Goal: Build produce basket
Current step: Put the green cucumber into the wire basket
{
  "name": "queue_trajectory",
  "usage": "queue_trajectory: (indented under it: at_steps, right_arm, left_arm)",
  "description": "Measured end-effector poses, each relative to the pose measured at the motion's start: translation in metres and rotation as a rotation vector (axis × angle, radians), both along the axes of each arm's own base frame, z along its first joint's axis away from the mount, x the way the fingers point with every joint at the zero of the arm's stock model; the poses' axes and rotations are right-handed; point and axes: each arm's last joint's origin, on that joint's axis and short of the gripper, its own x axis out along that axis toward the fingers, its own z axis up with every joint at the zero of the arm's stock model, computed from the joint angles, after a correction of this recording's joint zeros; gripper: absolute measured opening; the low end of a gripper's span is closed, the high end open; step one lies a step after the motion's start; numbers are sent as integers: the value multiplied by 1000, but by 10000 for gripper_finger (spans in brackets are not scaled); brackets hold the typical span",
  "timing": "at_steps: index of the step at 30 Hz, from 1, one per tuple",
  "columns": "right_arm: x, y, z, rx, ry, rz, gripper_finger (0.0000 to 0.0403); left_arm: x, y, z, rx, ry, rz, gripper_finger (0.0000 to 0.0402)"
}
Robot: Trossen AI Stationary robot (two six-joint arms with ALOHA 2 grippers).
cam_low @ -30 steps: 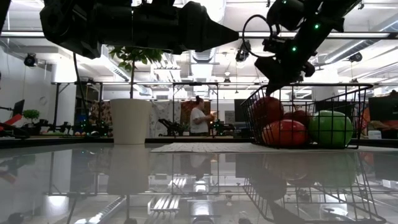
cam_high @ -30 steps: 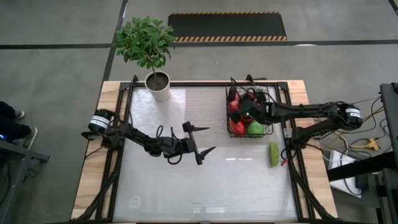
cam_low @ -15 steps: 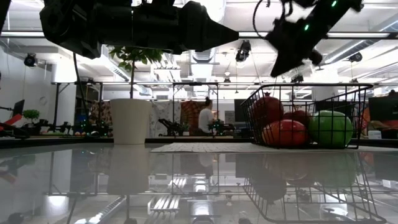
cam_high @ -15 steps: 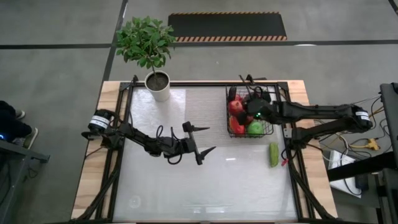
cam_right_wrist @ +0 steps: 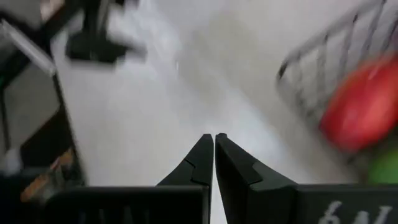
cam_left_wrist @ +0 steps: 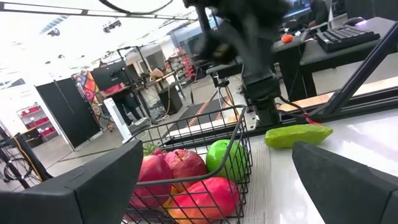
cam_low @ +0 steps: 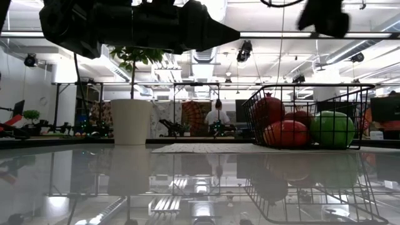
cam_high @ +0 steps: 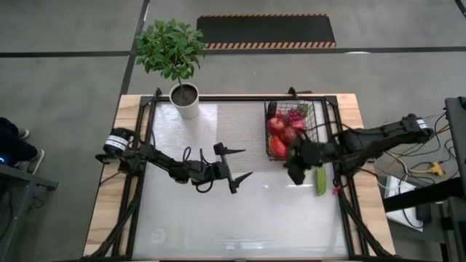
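While my right gripper, fingers pressed together and holding nothing, is hanging just off the square black wire-mesh basket of toy fruit, my left gripper is waiting wide over bare mid-table.

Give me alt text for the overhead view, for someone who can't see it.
The right pincer, shut and empty, hangs beside a green cucumber just outside the fruit-filled black basket. The left pincer waits open over mid-table; a potted plant stands at the far edge.
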Motion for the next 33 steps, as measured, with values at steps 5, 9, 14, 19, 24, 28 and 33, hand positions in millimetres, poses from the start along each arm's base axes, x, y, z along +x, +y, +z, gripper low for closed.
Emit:
queue_trajectory:
  at_steps: [5, 9, 14, 19, 24, 28, 33]
  right_arm:
    - [-6, 21, -25, 158, 273, -36, 9]
    - [-19, 29, -56, 207, 578, -153, 9]
    - [-37, 31, -85, 193, 871, -336, 9]
    - [-42, 29, -98, 158, 901, -412, 9]
    - [-42, 28, -100, 117, 873, -429, 23]
    - [-42, 29, -100, 115, 868, -419, 69]
    - [-45, 35, -102, 118, 855, -445, 155]
  left_arm:
    - [0, 0, 0, 0, 0, 0, 394]
    - [0, 0, 0, 0, 0, 0, 394]
    - [0, 0, 0, 0, 0, 0, 394]
    - [0, 1, 0, -3, 1, 20, 394]
    - [0, 1, -1, -4, 11, 46, 394]
    - [0, 1, -3, 0, 27, 52, 394]
    - [0, 2, -3, 0, 26, 53, 394]
